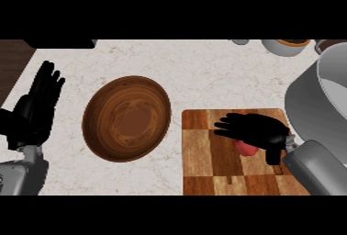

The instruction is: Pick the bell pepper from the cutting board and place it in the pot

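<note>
We see the right hand [256, 130] palm-down over the cutting board [203, 160], fingers stretched out, above the red bell pepper [245, 148] — it peeks out beneath the palm, near the grey pot [313, 108]. The left hand [35, 109] rests open at the left edge, fingers up.

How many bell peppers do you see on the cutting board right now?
1: a red bell pepper on the right part of the cutting board, mostly covered by the right hand; the hand could hide more.
</note>
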{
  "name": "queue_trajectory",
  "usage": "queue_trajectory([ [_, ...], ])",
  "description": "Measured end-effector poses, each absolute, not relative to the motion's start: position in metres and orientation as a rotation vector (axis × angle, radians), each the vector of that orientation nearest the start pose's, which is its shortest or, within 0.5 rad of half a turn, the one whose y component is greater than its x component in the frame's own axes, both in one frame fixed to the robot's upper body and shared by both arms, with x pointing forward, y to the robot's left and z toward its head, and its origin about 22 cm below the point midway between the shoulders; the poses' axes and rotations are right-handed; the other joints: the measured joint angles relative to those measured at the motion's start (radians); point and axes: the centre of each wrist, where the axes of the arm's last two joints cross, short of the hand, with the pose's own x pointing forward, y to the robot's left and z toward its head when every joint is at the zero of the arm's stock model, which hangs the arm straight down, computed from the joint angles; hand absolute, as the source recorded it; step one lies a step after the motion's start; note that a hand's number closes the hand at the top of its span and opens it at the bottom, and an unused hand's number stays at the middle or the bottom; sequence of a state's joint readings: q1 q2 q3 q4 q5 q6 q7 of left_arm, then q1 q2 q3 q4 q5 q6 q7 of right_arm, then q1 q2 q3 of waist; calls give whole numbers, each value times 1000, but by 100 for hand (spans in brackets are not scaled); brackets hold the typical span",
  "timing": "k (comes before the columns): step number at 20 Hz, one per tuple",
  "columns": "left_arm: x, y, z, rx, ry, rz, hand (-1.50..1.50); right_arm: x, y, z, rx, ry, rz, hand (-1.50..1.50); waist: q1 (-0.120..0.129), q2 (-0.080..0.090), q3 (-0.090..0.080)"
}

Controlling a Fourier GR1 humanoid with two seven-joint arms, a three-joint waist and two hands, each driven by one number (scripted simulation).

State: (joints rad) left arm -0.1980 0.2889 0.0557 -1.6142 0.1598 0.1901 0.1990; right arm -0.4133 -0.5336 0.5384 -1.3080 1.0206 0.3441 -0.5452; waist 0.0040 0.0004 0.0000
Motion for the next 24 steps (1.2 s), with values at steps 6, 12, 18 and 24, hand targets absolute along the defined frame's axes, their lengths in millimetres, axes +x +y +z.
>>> queue_trajectory([
  [6, 282, 281, 78, 196, -1615, 69, 0, 318, -230, 16, -268, -1339, 2142, 150, 0, 0, 0],
  [12, 283, 278, 79, 196, -1619, 67, 0, 322, -229, 13, -243, -1386, 2265, 150, 0, 0, -1],
  [18, 287, 279, 82, 196, -1612, 67, 0, 325, -227, 10, -217, -1403, 2305, 150, -1, -2, -2],
  [24, 283, 290, 77, 232, -1596, 94, 0, 306, -223, -12, -355, -1323, 1887, 150, -44, -18, -10],
])
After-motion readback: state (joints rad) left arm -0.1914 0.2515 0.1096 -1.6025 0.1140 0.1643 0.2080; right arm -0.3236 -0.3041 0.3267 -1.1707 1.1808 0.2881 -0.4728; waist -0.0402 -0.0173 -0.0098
